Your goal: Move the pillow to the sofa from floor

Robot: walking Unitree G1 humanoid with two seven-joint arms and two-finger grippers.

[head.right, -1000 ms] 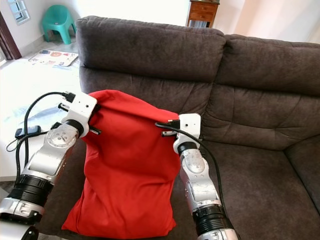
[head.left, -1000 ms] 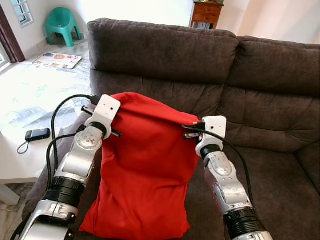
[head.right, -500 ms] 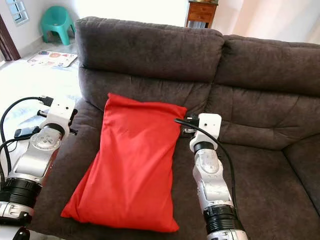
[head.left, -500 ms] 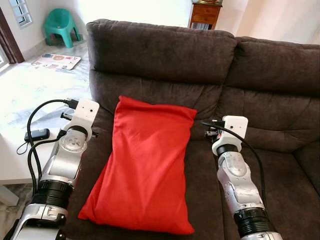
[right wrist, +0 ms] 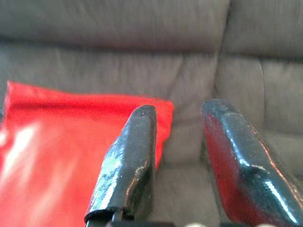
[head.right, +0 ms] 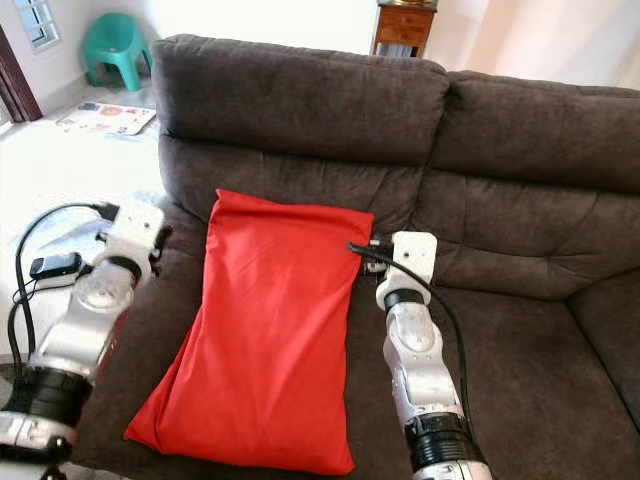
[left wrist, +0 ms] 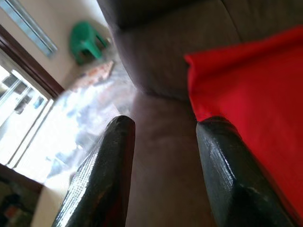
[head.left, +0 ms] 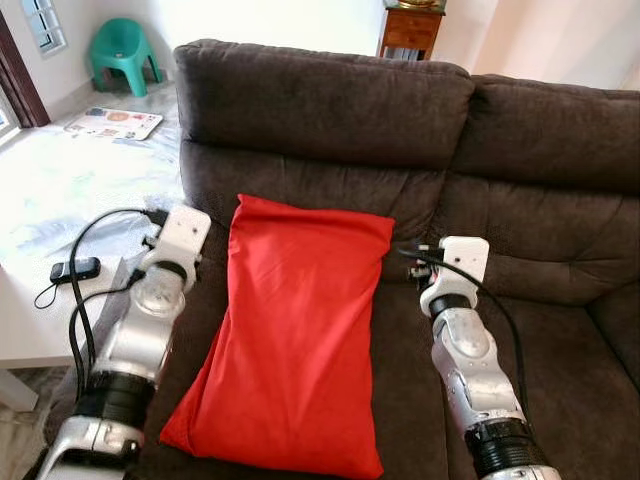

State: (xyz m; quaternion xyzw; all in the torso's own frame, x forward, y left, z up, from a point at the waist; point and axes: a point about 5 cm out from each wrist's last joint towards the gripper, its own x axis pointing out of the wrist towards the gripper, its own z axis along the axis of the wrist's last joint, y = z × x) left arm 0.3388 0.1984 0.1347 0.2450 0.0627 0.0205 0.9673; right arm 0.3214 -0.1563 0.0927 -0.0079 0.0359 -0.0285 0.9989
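Observation:
The red pillow lies flat on the seat of the dark brown sofa, its top edge against the backrest. My left gripper is open beside the pillow's left edge, over bare sofa seat, holding nothing. On the other side my right gripper is also open, next to the pillow's top right corner, with nothing between its fingers. Both silver arms reach forward on either side of the pillow.
A white low table with a small black device stands to the left of the sofa. A green plastic chair and a mat sit on the floor at the back left. A wooden cabinet stands behind the sofa.
A second ago both grippers held the pillow upright by its top corners. It has dropped flat onto the seat, both grippers let go, and both arms drew back slightly.

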